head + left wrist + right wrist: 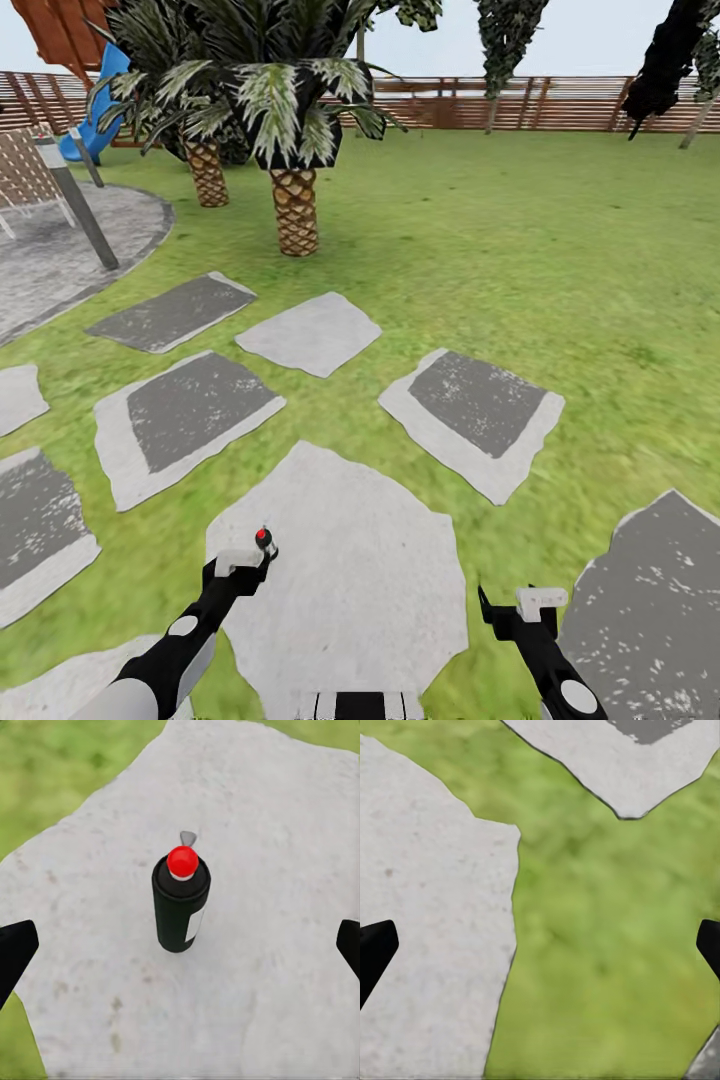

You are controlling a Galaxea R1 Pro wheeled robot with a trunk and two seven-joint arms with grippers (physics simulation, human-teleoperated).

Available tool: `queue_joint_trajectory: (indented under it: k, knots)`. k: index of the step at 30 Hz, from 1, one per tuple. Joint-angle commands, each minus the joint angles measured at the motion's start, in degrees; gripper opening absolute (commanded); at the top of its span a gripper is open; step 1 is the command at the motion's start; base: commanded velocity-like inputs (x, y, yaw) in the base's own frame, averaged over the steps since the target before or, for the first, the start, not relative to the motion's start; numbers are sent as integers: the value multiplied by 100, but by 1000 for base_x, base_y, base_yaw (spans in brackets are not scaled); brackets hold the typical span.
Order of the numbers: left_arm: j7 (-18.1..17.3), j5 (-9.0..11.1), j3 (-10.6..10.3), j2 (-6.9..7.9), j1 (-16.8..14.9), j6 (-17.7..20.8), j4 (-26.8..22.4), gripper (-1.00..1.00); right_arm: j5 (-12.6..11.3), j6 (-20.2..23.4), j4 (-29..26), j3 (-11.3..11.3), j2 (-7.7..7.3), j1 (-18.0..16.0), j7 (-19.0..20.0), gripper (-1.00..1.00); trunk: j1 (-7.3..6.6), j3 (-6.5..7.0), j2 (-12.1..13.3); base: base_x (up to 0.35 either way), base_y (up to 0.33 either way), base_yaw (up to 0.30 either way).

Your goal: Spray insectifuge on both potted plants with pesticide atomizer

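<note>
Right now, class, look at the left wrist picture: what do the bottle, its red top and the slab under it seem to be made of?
Atomizer bottle: dark, smooth, faintly glossy, likely plastic or painted metal; a pale label on its side.
Red top: shiny red, probably plastic.
Slab: matte, speckled pale grey, looks like stone or concrete.

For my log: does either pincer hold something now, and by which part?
Nothing is held. The left pincer is open above the standing atomizer; the right pincer is open over grass.
</note>
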Motion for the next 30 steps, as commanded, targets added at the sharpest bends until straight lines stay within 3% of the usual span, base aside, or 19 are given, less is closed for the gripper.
queue_joint_trajectory:
  k: [1,23,30]
  knots:
    - [-37,-6,29,-1,-3,-14,5,100,5,-16,2,-5,-1,-1,-1,100,1,-36,-3,0,0,0]
    - [-37,-6,37,11,-3,-13,5,100,5,-16,3,-9,-3,-3,-1,100,58,-722,-33,0,0,0]
    - [-37,-6,37,24,-3,-12,5,100,5,-16,3,-5,0,-1,-1,100,58,-769,-33,0,0,0]
